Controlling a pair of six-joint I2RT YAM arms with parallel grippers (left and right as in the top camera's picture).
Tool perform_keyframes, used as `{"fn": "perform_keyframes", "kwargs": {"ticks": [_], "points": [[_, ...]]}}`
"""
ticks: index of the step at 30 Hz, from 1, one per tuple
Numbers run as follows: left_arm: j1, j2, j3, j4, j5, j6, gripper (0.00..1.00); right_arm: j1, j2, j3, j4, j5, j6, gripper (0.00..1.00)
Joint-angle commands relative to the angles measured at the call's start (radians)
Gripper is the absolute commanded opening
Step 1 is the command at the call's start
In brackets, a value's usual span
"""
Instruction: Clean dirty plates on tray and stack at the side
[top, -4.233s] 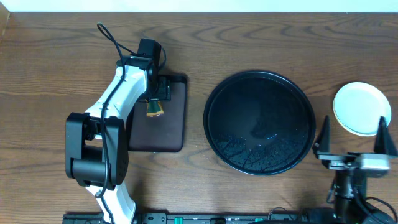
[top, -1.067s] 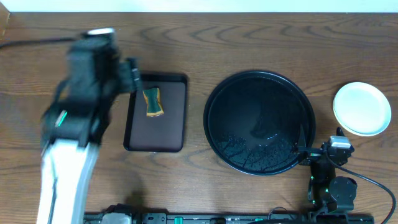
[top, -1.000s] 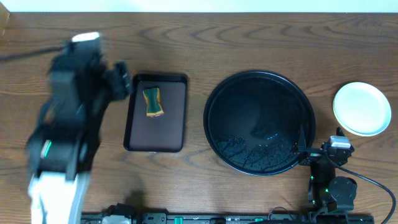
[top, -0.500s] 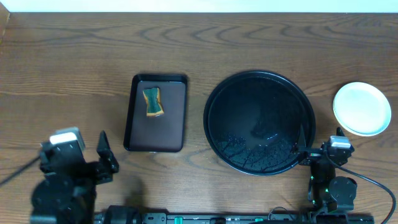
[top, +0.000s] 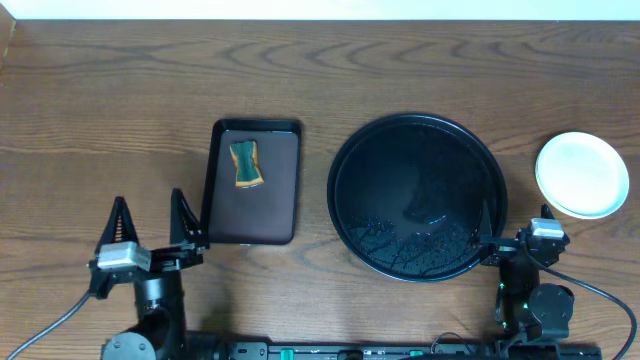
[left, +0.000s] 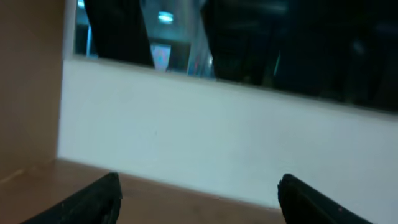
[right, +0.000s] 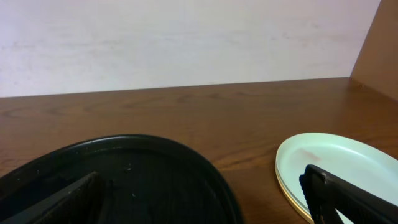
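The plates (top: 583, 175) sit stacked on the table right of the tray. In the right wrist view the stack (right: 339, 163) shows a pale mint plate on top, with a faint smear, and a pale yellow rim beneath. The large round black tray (top: 345, 160) holds no plates; its rim also shows in the right wrist view (right: 161, 144). My left gripper (top: 150, 222) is open and empty at the front left, seen also in the left wrist view (left: 199, 202). My right gripper (top: 515, 238) is open and empty at the front right, between tray and plates, seen also in the right wrist view (right: 205, 199).
A smaller rectangular dark brown tray (top: 275, 205) lies left of the black tray, with a yellow-green sponge (top: 246, 164) on it. A white wall (right: 186, 43) runs along the table's far edge.
My left arm has let go of the sponge on the brown tray and pulled back to the front left edge. My right arm pulled back earlier and has since moved down.
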Motion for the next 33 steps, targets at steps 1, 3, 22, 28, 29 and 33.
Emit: {"fn": "perform_keyframes", "kwargs": {"ticks": [1,3,22,28,29,33], "points": [[0.004,-0.018,-0.107,0.113,0.017,-0.126,0.81,-0.008,-0.007,-0.001,-0.002,0.016,0.013,0.99],[0.004,-0.018,-0.159,0.155,0.017,-0.176,0.81,-0.008,-0.007,-0.001,-0.002,0.016,0.013,0.99],[0.004,-0.018,-0.328,-0.112,0.045,-0.253,0.81,-0.008,-0.007,-0.001,-0.002,0.016,0.013,0.99],[0.004,-0.018,-0.328,-0.143,0.153,-0.035,0.81,-0.008,-0.006,-0.001,-0.002,0.016,0.013,0.99],[0.004,-0.018,-0.328,-0.142,0.152,-0.013,0.81,-0.008,-0.006,-0.001,-0.002,0.016,0.013,0.99],[0.004,-0.018,-0.328,-0.142,0.148,0.028,0.81,-0.008,-0.006,-0.001,-0.002,0.016,0.013,0.99]]}}
